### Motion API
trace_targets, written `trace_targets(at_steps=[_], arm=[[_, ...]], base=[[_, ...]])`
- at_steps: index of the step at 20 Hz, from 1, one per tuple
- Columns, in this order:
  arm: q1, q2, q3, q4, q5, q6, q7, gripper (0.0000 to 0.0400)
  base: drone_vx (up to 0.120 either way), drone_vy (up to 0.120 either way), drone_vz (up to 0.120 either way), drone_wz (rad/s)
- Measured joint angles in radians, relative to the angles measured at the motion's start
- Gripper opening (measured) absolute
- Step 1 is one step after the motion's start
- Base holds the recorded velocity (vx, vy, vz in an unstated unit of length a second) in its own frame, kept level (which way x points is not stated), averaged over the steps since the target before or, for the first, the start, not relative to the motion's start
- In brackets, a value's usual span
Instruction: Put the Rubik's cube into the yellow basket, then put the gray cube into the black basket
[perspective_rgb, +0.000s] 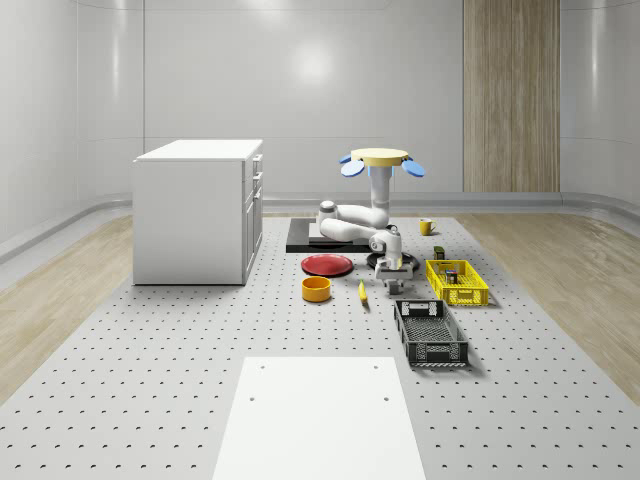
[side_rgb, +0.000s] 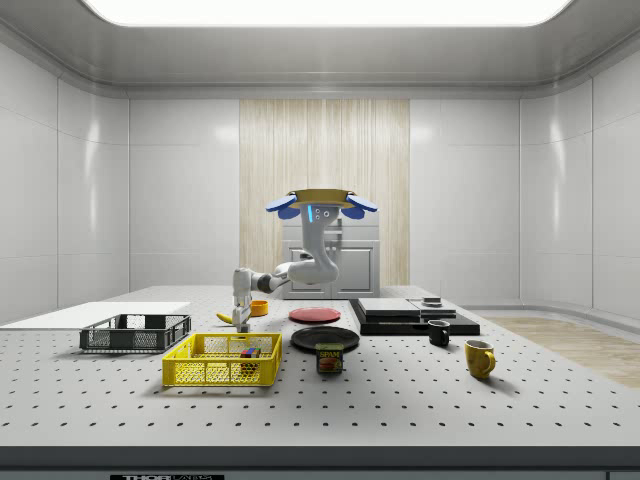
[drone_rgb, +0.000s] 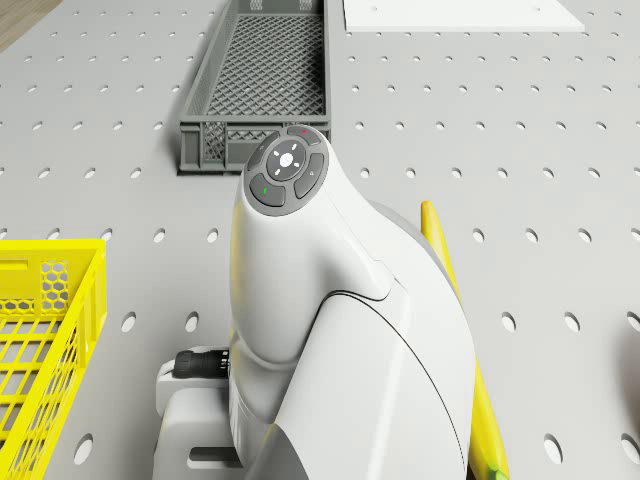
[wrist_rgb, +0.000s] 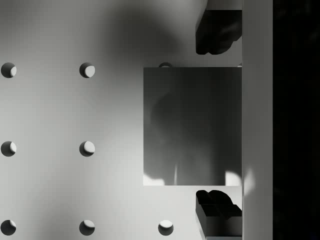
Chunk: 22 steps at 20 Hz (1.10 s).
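Note:
My arm (perspective_rgb: 378, 158) hovers above the table, bent down. In the wrist view the gray cube (wrist_rgb: 192, 125) lies on the perforated table, and my gripper (wrist_rgb: 217, 122) is open with a dark fingertip (wrist_rgb: 217, 32) on either side of it, a thin gap showing at each. In the whole-scene view the gripper (perspective_rgb: 392, 280) hangs just above the table, to the left of the yellow basket (perspective_rgb: 457, 282). The Rubik's cube (side_rgb: 248, 352) lies inside the yellow basket (side_rgb: 220, 365). The black basket (perspective_rgb: 430, 333) stands nearer the camera, but farther off in the drone view (drone_rgb: 260, 80).
A banana (perspective_rgb: 362, 291), an orange bowl (perspective_rgb: 316, 289) and a red plate (perspective_rgb: 327, 264) lie to the left of the gripper in the whole-scene view. A white cabinet (perspective_rgb: 198, 210) stands at far left. A can (side_rgb: 329, 358) and a yellow mug (side_rgb: 479, 358) sit near the yellow basket.

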Motion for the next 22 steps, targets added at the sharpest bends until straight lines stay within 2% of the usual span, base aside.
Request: trace_targets(at_steps=[3, 7, 22], arm=[[0.0, 0.0, 0.0, 0.0, 0.0, 0.0, 0.0, 0.0301], [0.0, 0.0, 0.0, 0.0, 0.0, 0.0, 0.0, 0.0269], [0.0, 0.0, 0.0, 0.0, 0.0, 0.0, 0.0, 0.0251]], base=[[0.0, 0.0, 0.0, 0.0], [0.0, 0.0, 0.0, 0.0], [0.0, 0.0, 0.0, 0.0]])
